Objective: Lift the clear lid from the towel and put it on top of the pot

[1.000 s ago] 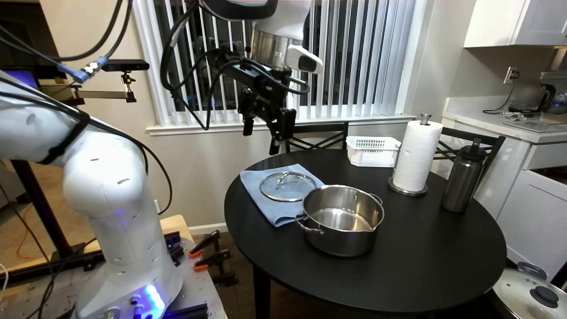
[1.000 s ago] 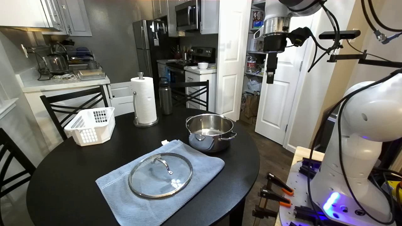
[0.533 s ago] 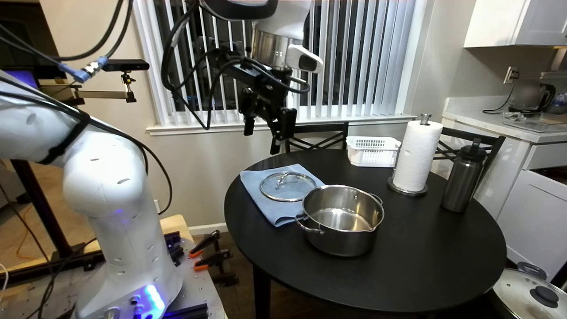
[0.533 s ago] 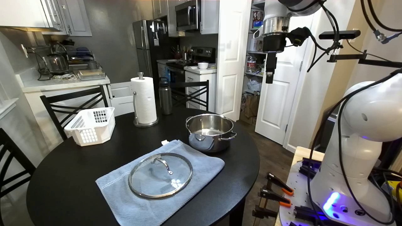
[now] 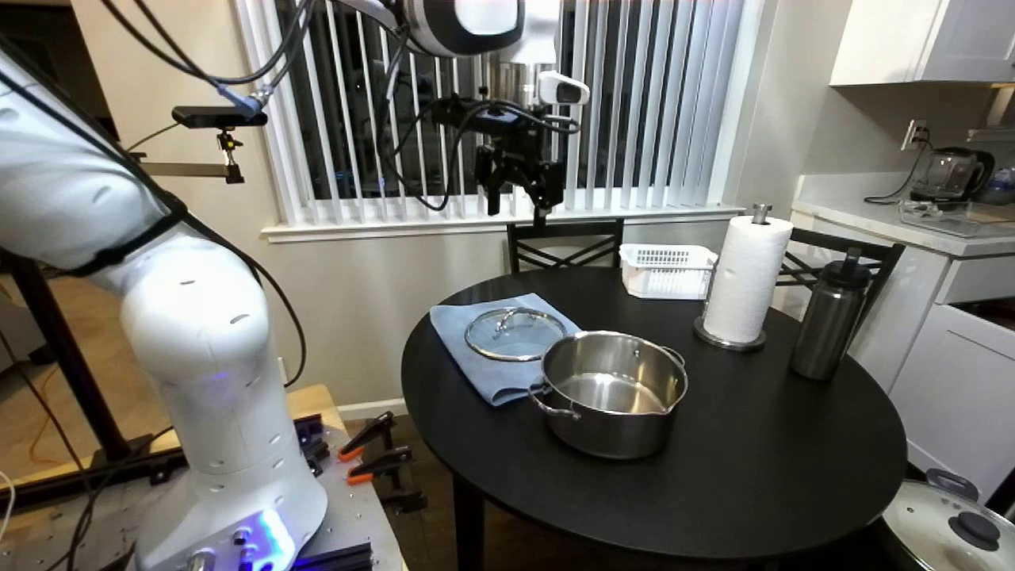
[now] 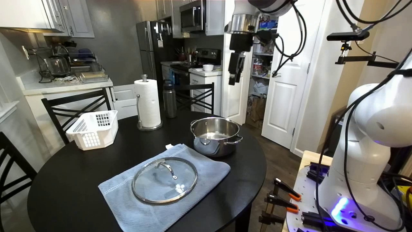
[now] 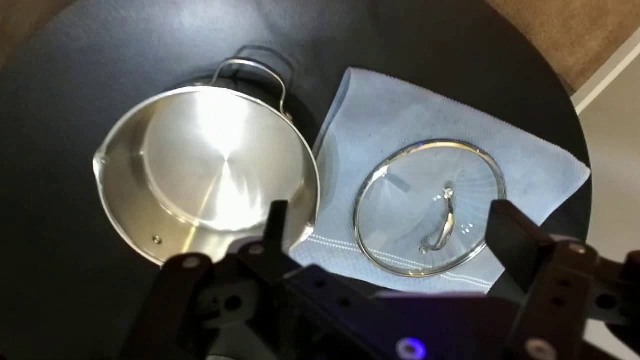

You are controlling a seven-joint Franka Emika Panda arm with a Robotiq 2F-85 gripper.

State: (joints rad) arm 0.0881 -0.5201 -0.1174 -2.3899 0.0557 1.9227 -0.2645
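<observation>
Clear lid [image 7: 425,212] on towel [image 7: 390,110], well below spread pincer [image 5: 517,213], pot [image 5: 612,424] near lid

Round clear glass lid [image 7: 420,210] is laid on rectangular blue cloth towel [image 7: 400,112], beside round silver steel pot [image 7: 205,167].

1. I drive one arm [image 5: 226,412] with one gripper [image 7: 388,204], and I count two fingers [image 7: 517,242] on it.
2. I see one pot [image 5: 614,432] with two handles [image 5: 555,410].
3. I have one towel [image 6: 206,167] on my feeds.
4. I count one clear lid [image 6: 162,182] with one lid handle [image 7: 451,222], plus one black-knobbed lid [image 5: 924,519]: two lids in all.
5. I make out one table [image 5: 761,460], one basket [image 5: 666,283], one paper roll [image 5: 745,277] and one steel bottle [image 5: 829,321].
6. I count three chairs [image 6: 77,96] in an exterior view.
7. I get three clamps [image 6: 279,200], two of them showing orange tips [image 6: 292,209].
8. I find one kettle [image 5: 947,174], one microwave [image 6: 191,15], one fridge [image 6: 154,45] and one white bowl [image 6: 208,67].
</observation>
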